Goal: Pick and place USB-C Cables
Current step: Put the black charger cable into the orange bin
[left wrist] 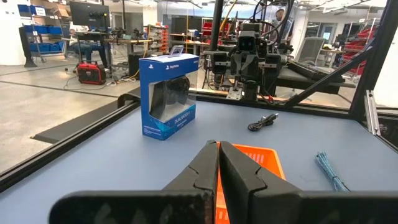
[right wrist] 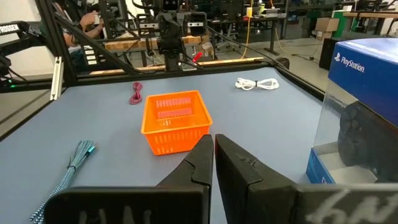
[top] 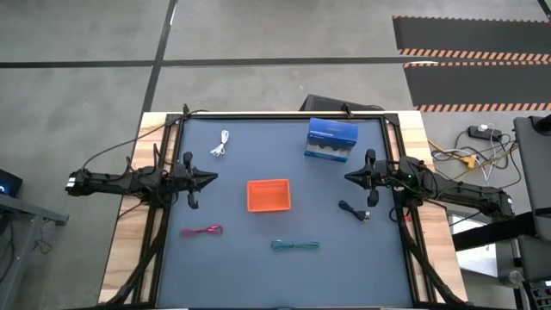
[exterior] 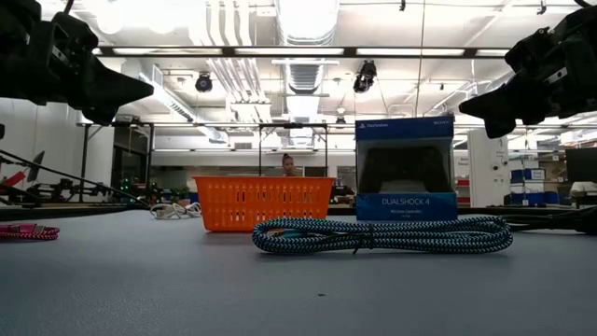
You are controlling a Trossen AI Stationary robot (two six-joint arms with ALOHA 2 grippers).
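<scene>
Several coiled USB-C cables lie flat on the grey table around the orange tray [top: 269, 195]: white [top: 220, 143] at the far left, pink-red [top: 202, 232] at the near left, teal [top: 295, 245] near the front, black [top: 354, 210] at the right. My left gripper [top: 213, 178] hovers shut at the table's left side, pointing level toward the tray. My right gripper [top: 347, 177] hovers shut at the right side, facing it. Neither touches anything.
A blue PlayStation controller box [top: 331, 139] stands upright at the far right of the table, close to my right gripper. The table's black frame rails [top: 284, 114] run along its edges. Free room lies between the tray and each cable.
</scene>
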